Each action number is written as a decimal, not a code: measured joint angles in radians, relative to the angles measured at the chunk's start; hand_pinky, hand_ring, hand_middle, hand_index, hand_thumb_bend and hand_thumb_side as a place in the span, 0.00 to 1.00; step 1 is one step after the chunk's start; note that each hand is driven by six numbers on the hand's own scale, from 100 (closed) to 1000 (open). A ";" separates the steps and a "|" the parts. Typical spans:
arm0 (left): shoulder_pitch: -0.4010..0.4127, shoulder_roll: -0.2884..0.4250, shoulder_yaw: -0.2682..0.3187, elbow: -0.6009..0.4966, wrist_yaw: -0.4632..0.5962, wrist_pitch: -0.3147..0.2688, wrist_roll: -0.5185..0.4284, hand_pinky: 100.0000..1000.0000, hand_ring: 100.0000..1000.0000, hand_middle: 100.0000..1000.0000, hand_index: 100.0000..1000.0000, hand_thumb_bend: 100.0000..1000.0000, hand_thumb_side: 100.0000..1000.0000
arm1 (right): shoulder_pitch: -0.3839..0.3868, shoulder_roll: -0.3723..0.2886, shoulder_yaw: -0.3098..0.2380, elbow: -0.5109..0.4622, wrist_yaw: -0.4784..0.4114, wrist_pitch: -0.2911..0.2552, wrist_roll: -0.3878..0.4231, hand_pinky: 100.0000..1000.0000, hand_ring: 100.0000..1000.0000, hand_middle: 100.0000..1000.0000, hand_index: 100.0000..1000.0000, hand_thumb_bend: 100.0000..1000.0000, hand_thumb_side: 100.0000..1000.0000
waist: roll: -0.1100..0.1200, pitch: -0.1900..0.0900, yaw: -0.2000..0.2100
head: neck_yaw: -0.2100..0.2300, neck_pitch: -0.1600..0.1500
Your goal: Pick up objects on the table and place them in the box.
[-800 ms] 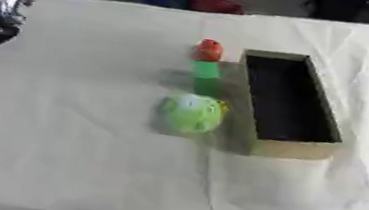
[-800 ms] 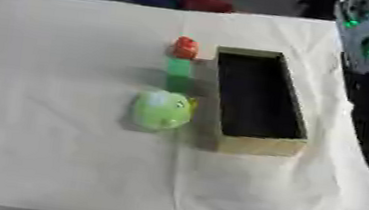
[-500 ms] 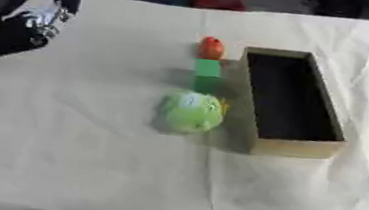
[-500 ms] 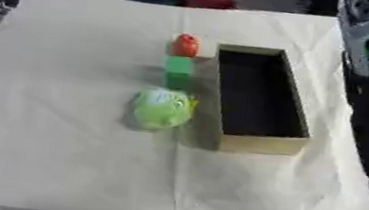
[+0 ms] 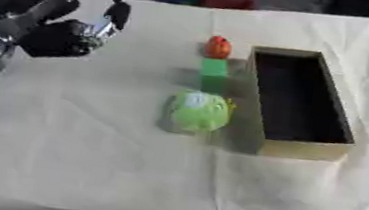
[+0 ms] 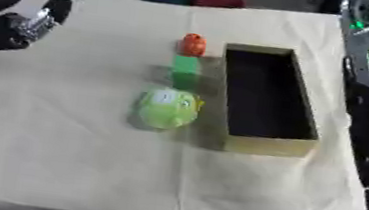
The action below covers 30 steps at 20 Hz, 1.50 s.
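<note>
Three objects [image 5: 198,110] beside box [image 5: 299,102]; left hand [image 5: 69,37] hovers, mostly open.

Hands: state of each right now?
Left hand: raised over the table's left side, holds nothing; fingers mostly open.
Right hand: raised at the right, only partly in view.

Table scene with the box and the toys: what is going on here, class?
A humanoid robot is starting to clear toys into the open cardboard box, which looks empty. Its left hand is above the cloth on the left, holding nothing. A small orange toy, a green block and a green plush toy lie in a row beside the box. The right hand is only partly visible.
</note>
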 measured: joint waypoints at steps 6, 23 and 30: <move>-0.042 -0.056 -0.057 0.000 -0.038 0.056 -0.163 0.77 0.68 0.74 0.89 0.27 0.93 | 0.009 0.007 -0.004 -0.014 -0.008 0.007 0.007 0.81 0.78 0.68 0.78 0.00 1.00 | 0.003 0.000 0.000 | -0.001 0.000; -0.103 -0.190 -0.135 0.142 -0.238 0.040 -0.433 0.81 0.78 0.80 0.94 0.45 0.61 | 0.036 0.017 -0.012 -0.042 -0.029 0.024 0.020 0.81 0.77 0.67 0.78 0.00 1.00 | 0.005 -0.005 0.006 | -0.019 0.000; -0.134 -0.252 -0.148 0.247 -0.288 0.010 -0.423 0.82 0.79 0.81 0.95 0.41 0.57 | 0.045 0.018 -0.018 -0.051 -0.040 0.034 0.024 0.82 0.77 0.66 0.78 0.00 1.00 | 0.005 -0.004 -0.003 | -0.019 0.000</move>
